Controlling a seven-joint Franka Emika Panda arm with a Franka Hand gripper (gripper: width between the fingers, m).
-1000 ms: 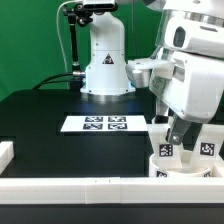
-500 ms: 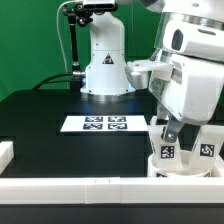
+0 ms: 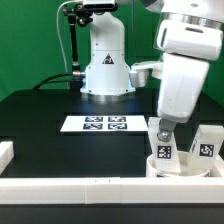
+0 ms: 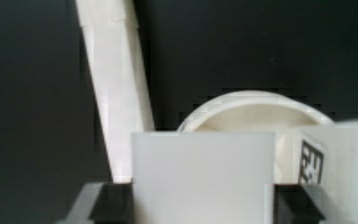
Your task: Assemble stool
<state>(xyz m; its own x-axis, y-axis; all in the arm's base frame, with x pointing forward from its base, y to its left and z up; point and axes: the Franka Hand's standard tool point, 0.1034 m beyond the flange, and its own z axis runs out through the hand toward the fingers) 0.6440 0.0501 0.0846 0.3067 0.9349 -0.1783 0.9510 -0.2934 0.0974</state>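
The round white seat (image 3: 178, 169) lies at the front on the exterior view's right, against the front rail. A white leg (image 3: 165, 151) with a tag stands upright on it, and my gripper (image 3: 163, 133) is shut on this leg from above. A second tagged leg (image 3: 207, 146) stands just to the exterior view's right of it. In the wrist view the gripped leg (image 4: 202, 165) fills the gap between my dark fingers (image 4: 108, 203). The seat's rim (image 4: 243, 106) shows beyond it, and the second leg (image 4: 339, 152) is beside it.
The marker board (image 3: 100, 124) lies mid-table. A long white border rail (image 3: 90, 188) runs along the front edge and also shows in the wrist view (image 4: 115, 80). A short rail end (image 3: 6, 152) sits at the exterior view's left. The arm's base (image 3: 105, 66) stands behind.
My wrist has turned about the vertical while staying over the seat, so the hand now looks narrower. The gripped leg stays upright on the seat.
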